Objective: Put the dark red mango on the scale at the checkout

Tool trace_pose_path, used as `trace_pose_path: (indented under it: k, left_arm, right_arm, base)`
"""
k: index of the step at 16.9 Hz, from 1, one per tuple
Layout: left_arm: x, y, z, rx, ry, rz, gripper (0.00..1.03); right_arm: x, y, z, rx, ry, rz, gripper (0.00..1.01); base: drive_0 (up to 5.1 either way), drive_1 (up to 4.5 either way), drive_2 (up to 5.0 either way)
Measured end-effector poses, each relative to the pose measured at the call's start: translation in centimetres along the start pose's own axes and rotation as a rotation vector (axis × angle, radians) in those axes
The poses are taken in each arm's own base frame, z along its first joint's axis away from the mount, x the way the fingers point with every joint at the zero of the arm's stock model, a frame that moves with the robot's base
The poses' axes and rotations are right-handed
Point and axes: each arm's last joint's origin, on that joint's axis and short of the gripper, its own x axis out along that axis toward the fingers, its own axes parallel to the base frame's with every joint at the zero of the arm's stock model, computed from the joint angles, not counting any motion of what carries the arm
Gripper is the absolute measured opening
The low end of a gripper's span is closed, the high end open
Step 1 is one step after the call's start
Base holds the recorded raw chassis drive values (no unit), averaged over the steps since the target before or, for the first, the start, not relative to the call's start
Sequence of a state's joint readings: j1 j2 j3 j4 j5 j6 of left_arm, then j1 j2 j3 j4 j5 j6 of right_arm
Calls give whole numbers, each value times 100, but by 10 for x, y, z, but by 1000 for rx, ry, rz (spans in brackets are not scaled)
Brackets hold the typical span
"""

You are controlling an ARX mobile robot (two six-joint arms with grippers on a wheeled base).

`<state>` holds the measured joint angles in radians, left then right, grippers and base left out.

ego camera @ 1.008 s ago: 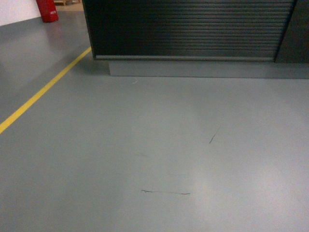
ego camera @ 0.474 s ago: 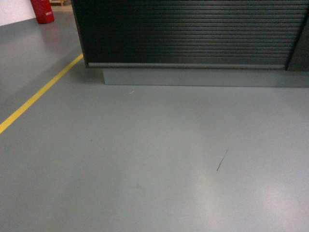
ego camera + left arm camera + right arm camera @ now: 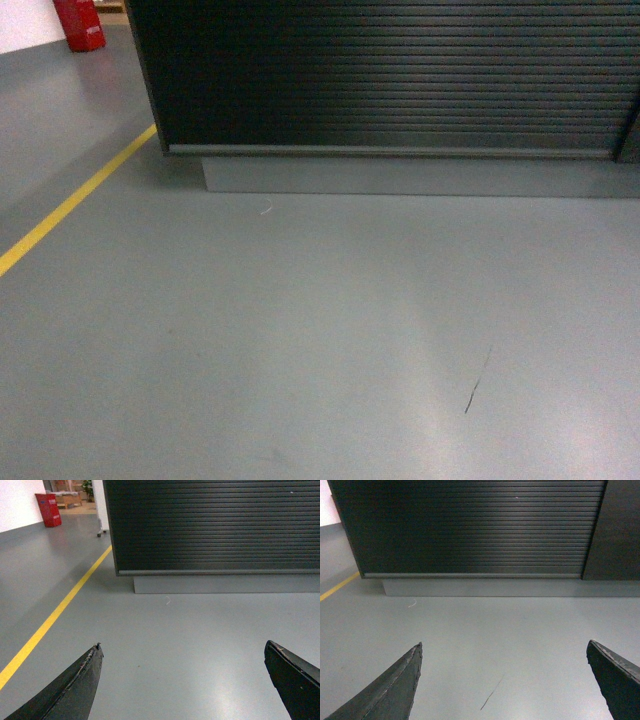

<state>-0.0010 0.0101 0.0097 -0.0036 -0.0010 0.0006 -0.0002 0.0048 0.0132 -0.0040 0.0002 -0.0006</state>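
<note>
The checkout fills the top of the head view with its dark ribbed front, above a grey base plinth. Both wrist views show that counter front too, the checkout and the checkout, from low over the floor. My left gripper is open, its two dark fingers wide apart with only floor between them. My right gripper is open the same way, holding nothing. The dark red mango and the scale are out of view. Neither gripper shows in the head view.
A yellow floor line runs diagonally at the left, beside the counter's left corner. A red object stands far back left by a white wall. A dark scuff mark lies on the grey floor.
The counter has grown larger and lower in the head view and shifted left. The floor scuff has slid down and to the right. The robot has rolled closer to the checkout.
</note>
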Motion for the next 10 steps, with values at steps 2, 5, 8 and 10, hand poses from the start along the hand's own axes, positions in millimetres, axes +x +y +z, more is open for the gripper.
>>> trace_pose_path:
  k: [2,5,8,10]
  left_arm:
    - [0,0,0,0,-1,0,98]
    - [0,0,0,0,1,-1,98]
    - [0,0,0,0,0,-1,98]
    - [0,0,0,0,-1,-1,98]
  right_arm:
    - [0,0,0,0,0,0,98]
    - [0,0,0,0,0,1,98]
    - [0,0,0,0,0,0,98]
    - [0,0,0,0,0,-1,98]
  base:
    - [8,432,-416]
    - [3,426,-420]
    - [8,427,-410]
    - [5,420,-410]
